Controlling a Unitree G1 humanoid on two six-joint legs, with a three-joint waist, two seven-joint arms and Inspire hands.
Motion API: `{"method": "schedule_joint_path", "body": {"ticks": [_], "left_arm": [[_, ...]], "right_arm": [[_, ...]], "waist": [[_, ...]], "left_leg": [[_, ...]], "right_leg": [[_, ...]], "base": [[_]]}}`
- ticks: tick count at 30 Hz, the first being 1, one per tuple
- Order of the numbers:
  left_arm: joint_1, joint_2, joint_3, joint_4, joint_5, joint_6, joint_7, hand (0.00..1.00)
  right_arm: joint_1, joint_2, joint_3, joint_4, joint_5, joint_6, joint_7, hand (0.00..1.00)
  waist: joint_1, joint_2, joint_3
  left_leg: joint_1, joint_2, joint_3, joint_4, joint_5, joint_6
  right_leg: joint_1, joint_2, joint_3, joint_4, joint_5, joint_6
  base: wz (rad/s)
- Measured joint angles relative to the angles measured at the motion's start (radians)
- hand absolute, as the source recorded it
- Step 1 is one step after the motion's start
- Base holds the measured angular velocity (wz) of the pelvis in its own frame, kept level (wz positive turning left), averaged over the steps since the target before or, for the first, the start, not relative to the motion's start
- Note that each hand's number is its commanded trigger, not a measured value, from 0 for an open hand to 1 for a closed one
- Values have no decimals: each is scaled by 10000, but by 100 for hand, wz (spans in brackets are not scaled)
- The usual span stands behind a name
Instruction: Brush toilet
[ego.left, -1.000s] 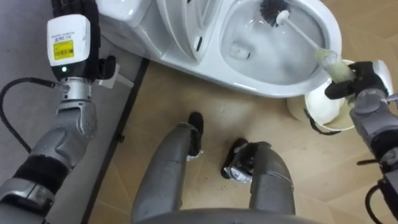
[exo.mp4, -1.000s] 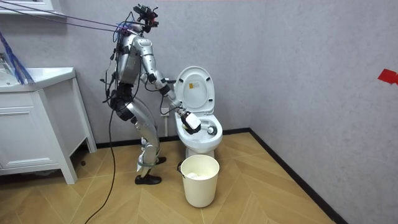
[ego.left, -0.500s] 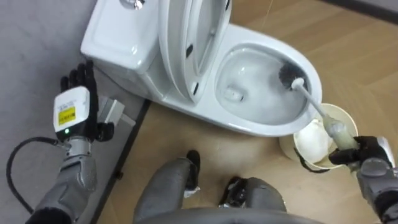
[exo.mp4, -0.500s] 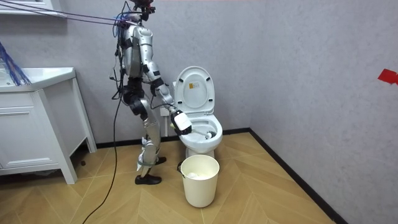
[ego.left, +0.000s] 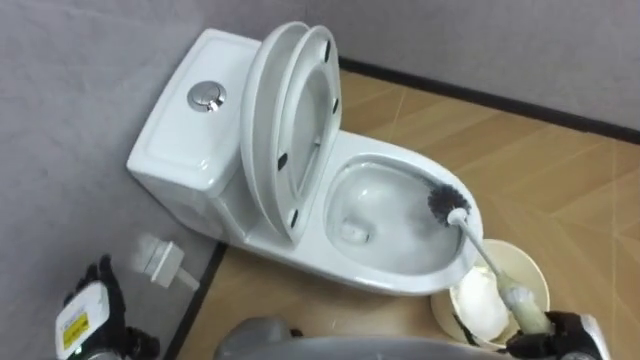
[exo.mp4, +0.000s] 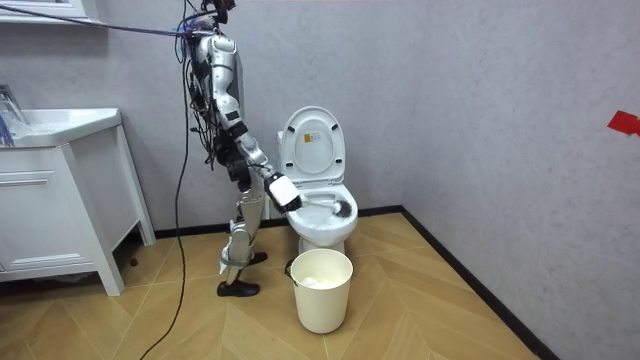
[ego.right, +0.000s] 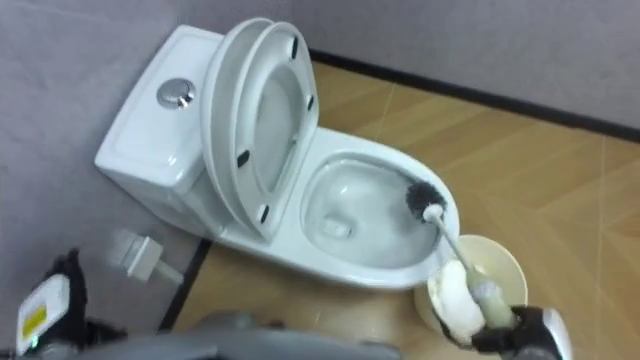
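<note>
Black-bristled brush (ego.left: 478, 245) is touching the toilet bowl's (ego.left: 390, 225) inner wall; the right hand (ego.left: 562, 336), seemingly clamping its handle, should be pressing while sweeping.

Brush (ego.left: 480, 248) grip hidden in right hand (ego.left: 565, 335), left hand (ego.left: 85, 320) edge-cropped

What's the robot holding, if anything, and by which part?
The right robot hand grips the toilet brush by the end of its handle, bristles inside the toilet bowl. The left robot hand holds nothing.
</note>
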Motion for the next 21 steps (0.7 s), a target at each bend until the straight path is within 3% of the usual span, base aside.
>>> {"method": "schedule_joint_path", "body": {"ticks": [4, 8, 10, 13, 16, 21], "left_arm": [[-78, -314, 408, 996, -1116, -62, -460, 0], [-167, -445, 995, 1592, -1955, -74, -640, 0], [-187, -556, 1383, 1831, -2398, -65, -745, 0], [-309, -574, 1539, 1884, -2582, -63, -947, 0], [-755, -577, 1535, 1929, -2680, -62, -1249, 0], [-1295, -609, 1535, 1921, -2671, -66, -1600, 0]], "right_arm": [[38, 81, -911, -1125, -492, -508, -1067, 100], [29, 184, -1615, -1715, -653, -770, -2136, 100], [38, 482, -1970, -1842, -612, -1112, -2750, 100], [91, 702, -2092, -1843, -510, -1140, -3186, 100], [100, 774, -2106, -1746, -426, -1139, -3360, 100], [234, 862, -2107, -1703, -430, -1133, -3395, 100]], "waist": [[-13, -3, 6], [-8, -75, 39], [-69, -101, 77], [-107, -79, 91], [-324, 19, 104], [-368, 164, 98]], "left_leg": [[393, 21, 340, -273, -39, -64], [588, 62, 565, -454, -67, -105], [767, 123, 678, -563, -100, -155], [829, 170, 868, -576, -155, -208], [831, 186, 876, -582, -162, -208], [1004, 194, 1051, -605, -162, -209]], "right_leg": [[160, 61, 335, -130, 11, -20], [235, 124, 602, -318, 39, -40], [385, 204, 863, -542, 114, -77], [416, 323, 1298, -696, 169, -131], [462, 360, 1374, -857, 243, -143], [472, 396, 1755, -840, 251, -153]], "base": [[-23], [-19], [-26], [-22], [-7], [-22]]}}
